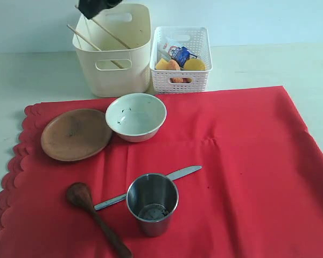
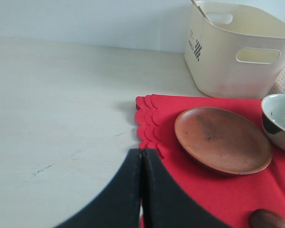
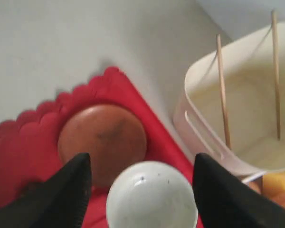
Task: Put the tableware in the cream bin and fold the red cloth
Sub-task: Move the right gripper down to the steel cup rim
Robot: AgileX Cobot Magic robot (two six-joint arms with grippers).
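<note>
1. Red cloth [image 1: 231,177]: lies flat, scalloped edge at the tips of my left gripper [image 2: 141,152], jaws pressed together.
2. Cream bin [image 1: 113,80]: beside my right gripper [image 3: 141,159], jaws spread, holding nothing.
3. Plate [image 2: 222,140], bowl [image 3: 151,197]: on cloth, below right jaws.
4. Chopsticks [image 3: 222,90]: leaning inside bin.

The cloth [image 1: 242,161] is bright red. The plate [image 1: 75,134] is brown. The bowl [image 1: 135,116] is white with tiny dark specks. The cup [image 1: 152,203] and knife [image 1: 177,173] are shiny grey. The spoon [image 1: 91,212] is dark brown. The bin [image 1: 113,75] is cream, the basket [image 1: 180,80] white.
</note>
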